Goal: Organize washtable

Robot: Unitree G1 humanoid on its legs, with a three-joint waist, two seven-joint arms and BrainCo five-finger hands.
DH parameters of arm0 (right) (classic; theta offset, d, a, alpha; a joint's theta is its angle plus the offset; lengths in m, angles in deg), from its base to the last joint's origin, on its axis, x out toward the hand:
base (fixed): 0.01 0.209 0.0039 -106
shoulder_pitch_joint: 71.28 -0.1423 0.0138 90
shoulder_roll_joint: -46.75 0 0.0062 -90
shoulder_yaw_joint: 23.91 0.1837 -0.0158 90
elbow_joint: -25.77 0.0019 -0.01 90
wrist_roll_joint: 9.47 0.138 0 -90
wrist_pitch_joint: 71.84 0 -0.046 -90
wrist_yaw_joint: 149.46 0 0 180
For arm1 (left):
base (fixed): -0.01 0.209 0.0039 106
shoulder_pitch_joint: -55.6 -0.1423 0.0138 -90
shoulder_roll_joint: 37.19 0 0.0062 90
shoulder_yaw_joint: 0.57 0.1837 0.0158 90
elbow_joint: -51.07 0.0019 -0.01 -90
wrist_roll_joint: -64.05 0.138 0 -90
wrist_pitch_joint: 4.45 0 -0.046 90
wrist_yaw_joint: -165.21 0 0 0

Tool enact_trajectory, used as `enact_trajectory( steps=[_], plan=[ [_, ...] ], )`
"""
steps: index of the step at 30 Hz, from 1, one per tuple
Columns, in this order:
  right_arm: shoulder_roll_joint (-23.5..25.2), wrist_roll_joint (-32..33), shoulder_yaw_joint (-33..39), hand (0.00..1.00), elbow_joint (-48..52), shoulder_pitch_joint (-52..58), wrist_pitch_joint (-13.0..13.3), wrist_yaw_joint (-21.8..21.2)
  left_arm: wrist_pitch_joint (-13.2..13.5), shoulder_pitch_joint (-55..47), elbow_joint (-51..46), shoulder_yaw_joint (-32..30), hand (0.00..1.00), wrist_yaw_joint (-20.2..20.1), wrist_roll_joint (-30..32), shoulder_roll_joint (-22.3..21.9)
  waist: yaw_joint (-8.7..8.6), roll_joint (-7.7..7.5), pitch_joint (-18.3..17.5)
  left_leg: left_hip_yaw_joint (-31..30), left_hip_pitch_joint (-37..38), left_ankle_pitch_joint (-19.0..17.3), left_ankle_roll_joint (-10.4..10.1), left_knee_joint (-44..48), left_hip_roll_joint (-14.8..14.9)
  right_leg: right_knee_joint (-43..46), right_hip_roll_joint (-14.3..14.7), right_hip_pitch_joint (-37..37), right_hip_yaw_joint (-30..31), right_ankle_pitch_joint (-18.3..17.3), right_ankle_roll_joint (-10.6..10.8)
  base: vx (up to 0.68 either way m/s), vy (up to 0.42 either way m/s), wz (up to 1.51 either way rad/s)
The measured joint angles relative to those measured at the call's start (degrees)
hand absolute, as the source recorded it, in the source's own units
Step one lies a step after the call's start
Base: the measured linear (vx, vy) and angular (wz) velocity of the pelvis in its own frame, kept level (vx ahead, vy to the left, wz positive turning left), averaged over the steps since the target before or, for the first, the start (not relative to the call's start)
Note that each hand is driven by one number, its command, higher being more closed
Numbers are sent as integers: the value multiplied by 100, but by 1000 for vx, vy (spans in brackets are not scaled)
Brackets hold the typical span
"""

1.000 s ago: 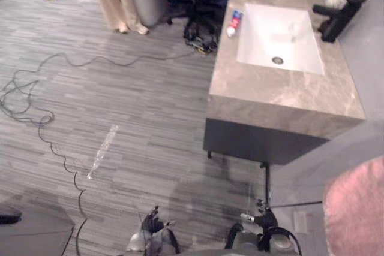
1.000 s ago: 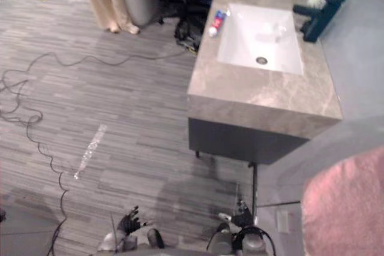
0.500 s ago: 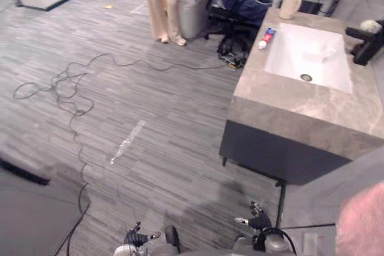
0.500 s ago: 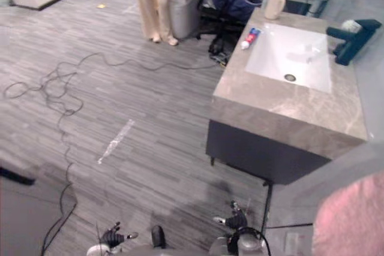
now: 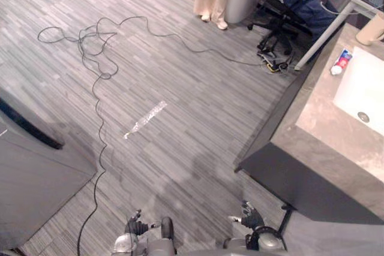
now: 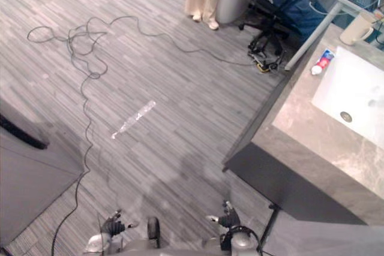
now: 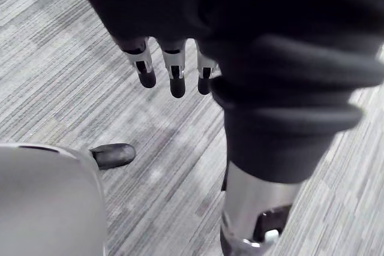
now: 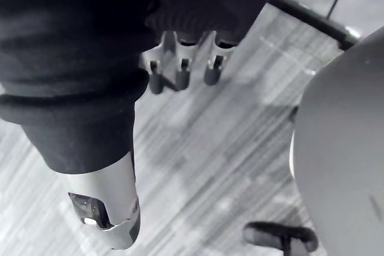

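Tabletop of grey marble stands at the right, its sink cut off by the frame. Toothpaste tube lies beside the sink, white cap toward the robot, print too small to read; a cup stands beyond it. Left robot hand and right robot hand hang over the floor, fingers straight and slightly apart.

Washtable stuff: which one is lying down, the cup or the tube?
The tube, red, blue and white, lies flat by the sink corner; the beige cup stands upright.
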Motion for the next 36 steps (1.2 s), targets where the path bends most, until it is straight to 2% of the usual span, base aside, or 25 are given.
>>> enact_trajectory(
  steps=[3, 4, 5, 6, 8, 10, 12, 13, 14, 15, 16, 17, 19, 21, 23, 24, 27, 28, 29, 30, 31, 33, 34, 35, 36],
  plan=[
    [-25, 52, 57, 0, 20, 113, 43, -2, 12, -1, -5, -46, 0, -1, -6, -26, -63, -9, -5, -310, -226, -466, -143, 886, -51, 168, 11, 0, -279, -259, -286, 144, -123, 62],
    [-26, 52, 68, 0, 16, 124, 55, 0, 21, -1, -3, -56, 0, -1, -14, -23, -43, -36, -4, -328, -385, -595, -154, 1231, -68, 102, 19, 2, -290, -220, -324, 71, -194, 72],
    [-60, 83, 131, 0, -2, 120, 85, 2, 51, 18, -29, -152, 0, -6, -82, -33, -31, -84, -9, -329, -718, -787, -210, 1932, -49, 68, 22, 134, -360, -446, -310, 46, -175, 57],
    [-87, 97, 140, 0, 3, 96, 90, 3, 53, 54, -26, -235, 0, 2, -85, -112, 0, 13, 57, -327, -835, -819, -239, 2205, 40, 58, 70, 201, -455, -437, -324, 38, -197, 67],
    [-175, 150, 248, 0, 3, -1, 99, 22, 103, 45, -65, -384, 0, 4, -257, -195, -5, 124, 261, 57, -1142, -1083, -592, 2600, 189, -237, 124, 666, -635, -418, -404, 16, -156, 51],
    [-315, 150, 257, 0, -31, -16, 95, 31, 129, 28, -68, -487, 0, 26, -483, -250, 26, 238, 296, 28, -1434, -1057, -605, 2409, 185, -403, 148, 819, -643, -484, -498, 31, -40, 23],
    [-379, 153, 271, 0, -67, -121, 76, 37, 170, 25, -83, -676, 0, 27, -617, -245, 69, 330, 362, -275, -1965, -730, -587, 1835, 137, -487, 214, 765, -610, -605, -583, 59, 67, -4],
    [-425, 148, 274, 0, -148, -116, 73, 44, 167, -29, -73, -768, 0, 69, -746, -245, 194, 407, 383, -491, -2125, -384, -782, 1167, 201, -568, 322, 741, -461, -640, -524, 158, 177, -75],
    [-432, 134, 270, 0, -362, -161, 36, 54, 126, -185, -31, -926, 0, 131, -757, -264, 355, 395, 392, -589, -2178, 173, -674, 1210, 268, -595, 347, 730, -160, -693, -467, 231, 228, -101],
    [-381, 125, 255, 0, -426, -173, 7, 59, 106, -306, 10, -1018, 0, 148, -761, -263, 434, 320, 358, -580, -2186, 308, -571, 1393, 217, -589, 266, 718, -5, -761, -484, 230, 209, -117],
    [-299, 116, 246, 0, -464, -167, -8, 56, 73, -480, 49, -1193, 0, 153, -825, -285, 520, 124, 338, -499, -2263, 198, -437, 1809, 82, -568, 105, 708, 215, -857, -565, 388, 221, -121],
    [-193, 54, 241, 0, -506, -132, -4, 49, 49, -710, 84, -1514, 0, 165, -972, -297, 593, -138, 312, -260, -2400, -393, -243, 2554, 59, -169, -89, 633, 566, -965, -792, 414, 215, -109],
    [-146, 56, 252, 0, -418, -82, 10, 26, 9, -705, 224, -1611, 0, 171, -976, -269, 550, -217, 282, -83, -2302, -763, -123, 2883, -45, 856, -284, 273, 849, -835, -666, 401, 229, -48],
    [-145, 53, 204, 0, -288, -114, 14, -2, 6, -673, 170, -1558, 0, 155, -959, -279, 394, -233, 296, 109, -1576, -1163, 192, 2701, -272, 2939, -460, -449, 1184, -24, -808, 559, 370, -20],
    [-100, 138, 203, 0, -260, -103, 35, -15, 4, -657, 135, -1530, 0, 156, -960, -271, 289, -162, 358, 105, -904, -1255, 312, 2291, -362, 3913, -201, -824, 1238, -152, -701, 448, 266, -24],
    [-99, 250, 200, 0, -181, -75, 108, -19, 3, -558, 134, -1477, 0, 154, -960, -234, 210, -142, 363, 93, -269, -1298, 392, 1840, -396, 4204, 127, -1148, 960, -543, -737, 431, 224, -7],
    [-103, 315, 217, 0, -34, -62, 150, -17, 16, -304, 120, -1328, 0, 119, -956, -198, 75, -144, 368, 120, 461, -1349, 487, 1283, -385, 3456, 454, -1654, -179, -868, -872, 446, 136, 1],
    [-111, 325, 231, 0, 14, -74, 187, -17, 12, -178, 120, -1326, 0, 122, -946, -238, 5, -131, 373, 162, 759, -1374, 423, 1056, -385, 2735, 519, -1853, -854, -836, -908, 511, 116, -13],
    [-115, 326, 238, 0, 19, -87, 229, -20, 9, -91, 115, -1260, 0, 114, -929, -285, -3, -109, 376, 250, 1020, -1431, 322, 825, -383, 1859, 664, -2006, -1429, -580, -1030, 655, 147, -21],
    [-112, 332, 248, 0, 25, -92, 234, -31, 8, -69, 112, -1206, 0, 113, -902, -308, -5, -104, 375, 290, 1171, -1461, 271, 701, -387, 1444, 768, -2069, -1634, -398, -1079, 726, 140, -28],
    [-98, 380, 269, 0, 74, -88, 237, -86, 6, -25, 99, -1064, 0, 108, -843, -356, -30, -84, 373, 335, 1458, -1545, 127, 512, -387, 841, 1066, -2186, -1781, -69, -1221, 645, 99, -20],
    [-11, 364, 404, 0, 215, -2, 206, -91, -3, -16, 33, -1056, 0, 91, -724, -462, -67, -80, 366, 373, 1841, -1751, -205, 667, -415, 502, 1386, -2142, -1772, 311, -1754, 739, 30, 0],
    [51, 381, 508, 0, 421, 192, 196, -93, -8, -55, -104, -1165, 0, 12, -663, -516, -139, -129, 338, 375, 1871, -1947, -415, 1407, -479, 374, 1346, -1868, -1812, 768, -2356, 939, 30, 20],
    [55, 363, 585, 0, 623, 216, 187, -74, -17, -18, -124, -1222, 0, 3, -627, -660, -191, 108, 354, 479, 1486, -1976, -615, 2962, -167, 520, 1473, -1580, -1812, 745, -2408, 642, 27, 18],
    [28, 346, 575, 0, 717, 250, 183, -68, -20, -15, -147, -1263, 0, -7, -627, -711, -198, 221, 351, 508, 1123, -1704, -707, 3864, 19, 470, 1562, -1430, -1716, 595, -2334, 759, 56, -32]
  ],
)
